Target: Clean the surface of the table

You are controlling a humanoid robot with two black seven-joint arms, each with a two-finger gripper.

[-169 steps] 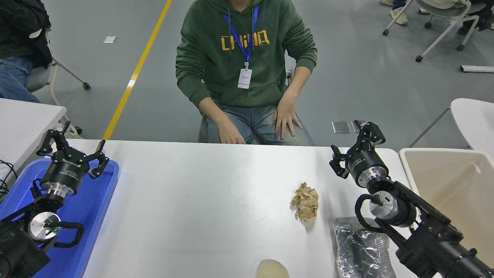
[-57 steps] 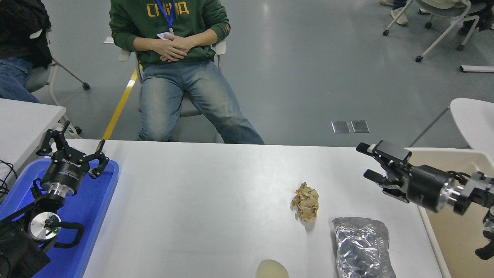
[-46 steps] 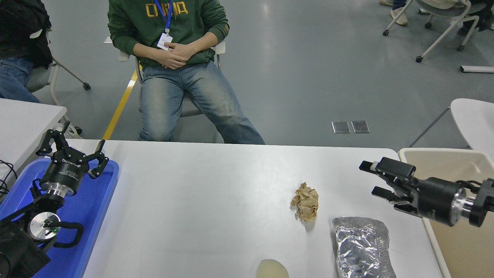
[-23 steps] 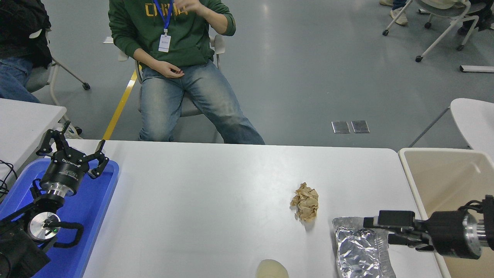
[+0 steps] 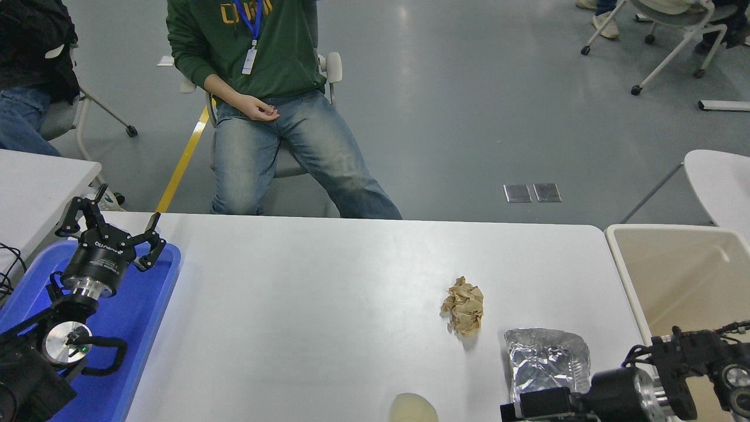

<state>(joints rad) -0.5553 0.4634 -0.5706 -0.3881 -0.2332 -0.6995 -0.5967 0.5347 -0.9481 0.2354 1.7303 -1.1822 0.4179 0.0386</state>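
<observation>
The white table surface (image 5: 322, 293) carries a crumpled brown paper ball (image 5: 464, 305) right of centre. A crinkled silver foil bag (image 5: 546, 358) lies just nearer and to the right of the ball. A pale round object (image 5: 413, 408) shows at the bottom edge. My right gripper (image 5: 536, 405) comes in low from the lower right, pointing left, and covers the near end of the foil bag. It does not hold the bag. My left gripper (image 5: 111, 225) stays parked open over the blue tray (image 5: 137, 316) at the lower left.
A beige bin (image 5: 679, 269) stands off the table's right end. A person in a green hoodie (image 5: 263, 53) sits on a chair beyond the far edge, set back from the table. Another white table (image 5: 35, 176) stands at the left.
My right arm has swung from the table's far right corner down toward the near edge and now lies over the foil bag's near end. The person has rolled back and to the left.
</observation>
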